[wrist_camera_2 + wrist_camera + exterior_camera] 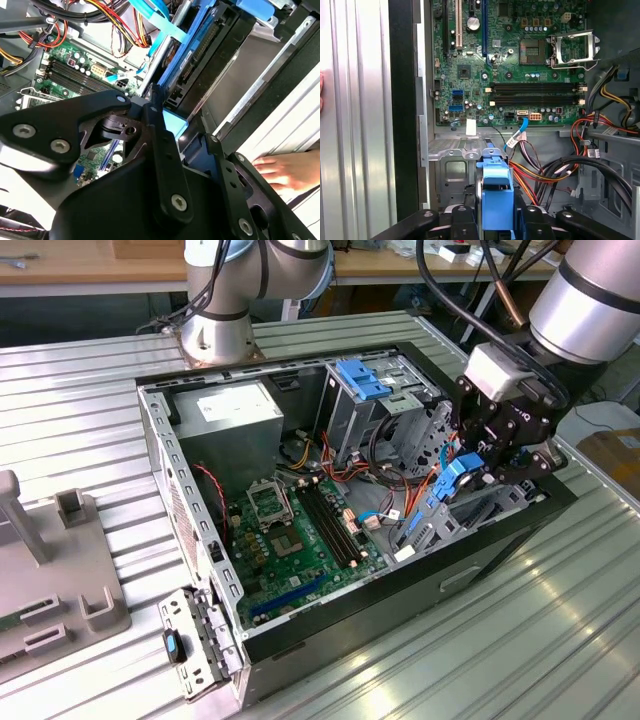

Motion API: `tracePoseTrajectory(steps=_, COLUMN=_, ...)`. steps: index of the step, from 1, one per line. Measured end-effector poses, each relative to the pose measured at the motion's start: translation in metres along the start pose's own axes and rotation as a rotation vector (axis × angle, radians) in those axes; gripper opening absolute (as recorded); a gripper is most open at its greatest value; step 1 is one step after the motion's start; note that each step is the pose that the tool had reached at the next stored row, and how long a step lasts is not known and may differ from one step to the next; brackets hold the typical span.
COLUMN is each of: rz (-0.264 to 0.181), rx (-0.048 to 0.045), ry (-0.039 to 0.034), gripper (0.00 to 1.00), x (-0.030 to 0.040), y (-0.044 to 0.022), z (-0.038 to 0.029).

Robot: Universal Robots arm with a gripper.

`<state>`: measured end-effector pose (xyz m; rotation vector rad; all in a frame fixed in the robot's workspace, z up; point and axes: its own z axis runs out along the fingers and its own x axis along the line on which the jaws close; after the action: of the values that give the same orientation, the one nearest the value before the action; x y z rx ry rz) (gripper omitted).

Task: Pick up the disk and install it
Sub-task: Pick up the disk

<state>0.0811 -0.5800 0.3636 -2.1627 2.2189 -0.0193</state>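
The disk (452,483), a grey drive in a bright blue carrier, stands on edge at the open computer case's (200,500) end on the exterior view's right, in the lower drive bay. My gripper (478,468) is shut on it from above. In the first wrist view the blue carrier (496,185) sits between the two black fingers (464,220), just over the metal bay floor. In the second wrist view the drive's dark body (205,55) reaches down into the case beyond the gripper (182,131).
Inside the case lie a green motherboard (520,60), orange and black cables (555,170) beside the bay, and a metal cage with a fixed blue bracket (362,377). A person's hand (280,170) rests on the table outside the case. A second arm's base (215,330) stands behind.
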Motion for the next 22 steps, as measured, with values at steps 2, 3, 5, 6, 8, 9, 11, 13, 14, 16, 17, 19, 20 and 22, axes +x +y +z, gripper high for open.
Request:
tracePoseTrajectory(steps=2, rz=0.000, rx=0.0001, ry=-0.0014, gripper=0.37, x=-0.0001, y=-0.0001, z=-0.0029)
tracePoseTrajectory(steps=3, rz=0.000, rx=0.0002, ry=-0.0005, gripper=0.37, x=-0.0001, y=-0.0002, z=-0.0056)
tracePoseTrajectory(steps=5, rz=0.000, rx=0.0000, ry=-0.0002, gripper=0.37, x=-0.0002, y=-0.0005, z=-0.0104)
tracePoseTrajectory(steps=6, rz=0.000, rx=0.0000, ry=-0.0001, gripper=0.37, x=-0.0002, y=-0.0005, z=-0.0107)
tracePoseTrajectory(steps=8, rz=0.000, rx=0.0000, ry=-0.0001, gripper=0.37, x=-0.0002, y=-0.0005, z=-0.0108)
tracePoseTrajectory(steps=9, rz=0.000, rx=-0.0001, ry=0.0004, gripper=0.37, x=-0.0002, y=-0.0005, z=-0.0111)
tracePoseTrajectory(steps=11, rz=0.000, rx=-0.0001, ry=0.0009, gripper=0.38, x=-0.0003, y=-0.0006, z=-0.0116)
tracePoseTrajectory(steps=13, rz=0.000, rx=0.0000, ry=-0.0002, gripper=0.44, x=-0.0003, y=-0.0006, z=-0.0113)
tracePoseTrajectory(steps=14, rz=0.000, rx=0.0001, ry=-0.0002, gripper=0.44, x=-0.0002, y=-0.0006, z=-0.0114)
tracePoseTrajectory(steps=16, rz=0.000, rx=0.0000, ry=-0.0001, gripper=0.44, x=-0.0003, y=-0.0006, z=-0.0117)
tracePoseTrajectory(steps=17, rz=0.000, rx=0.0000, ry=0.0000, gripper=0.44, x=-0.0003, y=-0.0006, z=-0.0118)
tracePoseTrajectory(steps=19, rz=0.000, rx=0.0000, ry=0.0002, gripper=0.43, x=-0.0003, y=-0.0006, z=-0.0121)
tracePoseTrajectory(steps=20, rz=0.000, rx=0.0000, ry=0.0000, gripper=0.36, x=-0.0003, y=-0.0006, z=-0.0121)
tracePoseTrajectory(steps=22, rz=0.000, rx=0.0000, ry=0.0000, gripper=0.36, x=-0.0003, y=-0.0006, z=-0.0123)
